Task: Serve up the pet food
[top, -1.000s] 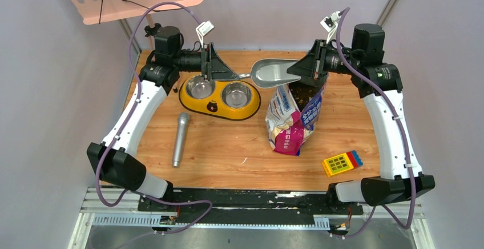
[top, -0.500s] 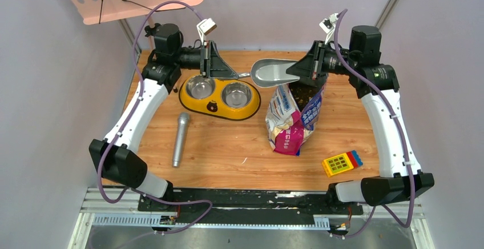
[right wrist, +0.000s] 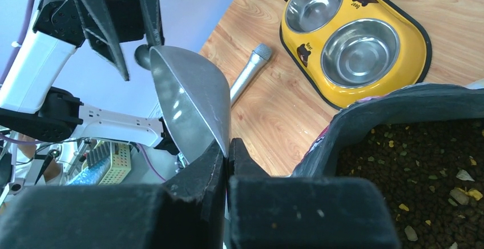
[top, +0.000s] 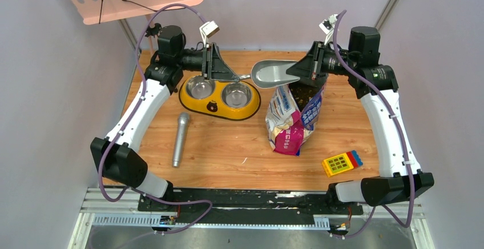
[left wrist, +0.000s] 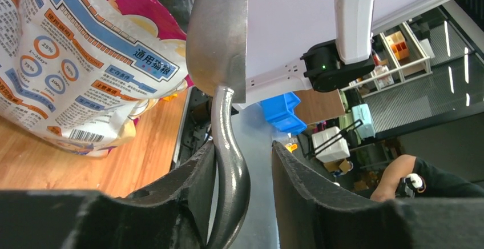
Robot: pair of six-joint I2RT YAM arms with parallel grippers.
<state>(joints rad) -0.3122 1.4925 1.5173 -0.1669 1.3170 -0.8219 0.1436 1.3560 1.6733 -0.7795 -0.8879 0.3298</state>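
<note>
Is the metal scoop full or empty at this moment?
Empty. The scoop shows bare grey metal inside; the pet food lies in the bag.

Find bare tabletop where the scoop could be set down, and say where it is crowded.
Bare tabletop lies between the microphone and the food bag, nearer than the feeder; more lies between bag and yellow block. The far edge around the scoop is crowded.

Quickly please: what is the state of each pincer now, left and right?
Left pincer: open, straddling the handle of the grey metal scoop, not clamping it.
Right pincer: closed, holding the same scoop by its rim.
</note>
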